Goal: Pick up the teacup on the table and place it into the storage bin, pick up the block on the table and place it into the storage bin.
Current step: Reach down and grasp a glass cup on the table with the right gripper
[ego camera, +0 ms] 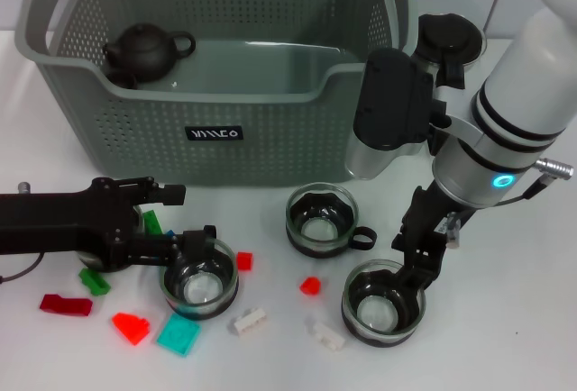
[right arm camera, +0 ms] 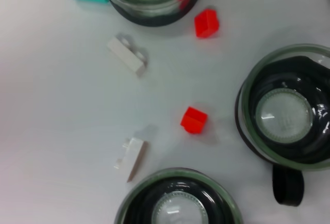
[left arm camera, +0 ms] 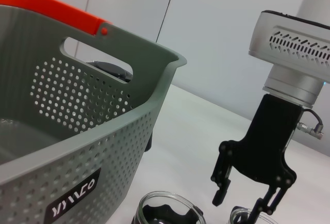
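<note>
I had both arms over the cups. My right gripper [ego camera: 416, 260] hung directly over the near-right teacup [ego camera: 382, 303], its fingers spread, one fingertip at or just inside the far rim and the other outside it; whether either touched the glass I could not tell. That cup sat straight below the tool, so the coming move looked like a short drop and a pinch on the rim, not a reach. The middle teacup [ego camera: 321, 220] lay off to the gripper's left and slightly farther from me, handle pointing toward the gripper.

My left gripper [ego camera: 194, 245] hovered nearly horizontal, well above the far rim of the left teacup [ego camera: 199, 284]. Its fingers were spread.

The storage bin [ego camera: 216, 134] stood beyond both tools, well behind the cups, already holding a dark teapot [ego camera: 144, 50] in its left corner. From the right gripper it lay up and to the left.

Blocks were scattered between the two tools: a small red block [ego camera: 310, 286] just left of the right gripper's cup, a white block [ego camera: 325, 333] nearer me. I judged the right arm nearer to both.
</note>
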Robot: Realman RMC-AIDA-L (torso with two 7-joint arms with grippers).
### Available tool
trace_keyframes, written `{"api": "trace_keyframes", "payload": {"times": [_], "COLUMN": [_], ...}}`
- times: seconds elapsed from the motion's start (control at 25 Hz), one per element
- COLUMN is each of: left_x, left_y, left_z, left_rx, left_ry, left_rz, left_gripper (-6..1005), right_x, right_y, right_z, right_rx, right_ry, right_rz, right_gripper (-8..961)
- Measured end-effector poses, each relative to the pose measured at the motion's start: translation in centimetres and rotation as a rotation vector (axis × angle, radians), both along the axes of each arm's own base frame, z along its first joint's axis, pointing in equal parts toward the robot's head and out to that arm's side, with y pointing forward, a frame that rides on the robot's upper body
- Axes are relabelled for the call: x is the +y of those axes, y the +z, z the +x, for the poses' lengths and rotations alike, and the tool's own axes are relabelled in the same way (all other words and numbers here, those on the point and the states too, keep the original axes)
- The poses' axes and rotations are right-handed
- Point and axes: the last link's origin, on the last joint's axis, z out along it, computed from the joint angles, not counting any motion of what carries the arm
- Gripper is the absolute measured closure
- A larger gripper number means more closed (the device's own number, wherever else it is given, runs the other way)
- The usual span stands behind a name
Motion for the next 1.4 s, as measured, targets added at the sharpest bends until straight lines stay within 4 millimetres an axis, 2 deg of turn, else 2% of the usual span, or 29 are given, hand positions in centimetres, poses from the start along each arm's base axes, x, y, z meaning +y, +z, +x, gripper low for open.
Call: {"api": "trace_keyframes", "payload": {"times": [0.84,1.4], "left_x": [0.0,0.1], "left_y": [0.0,0.0], "left_z": [-0.1,-0.1], "left_rx": [0.003,0.005], "left_ry": [0.006,0.005], "left_rz": [0.004,0.007], "left_gripper": [139,139], "right_x": [0.5,0.7], "right_y": [0.0,-0.2], "right_z": [1.6,1.1], "right_rx": [-0.075,-0.054], "right_ry": [-0.038,-0.010], "right_rz": [0.065,0.067], "right_gripper": [405,405]}}
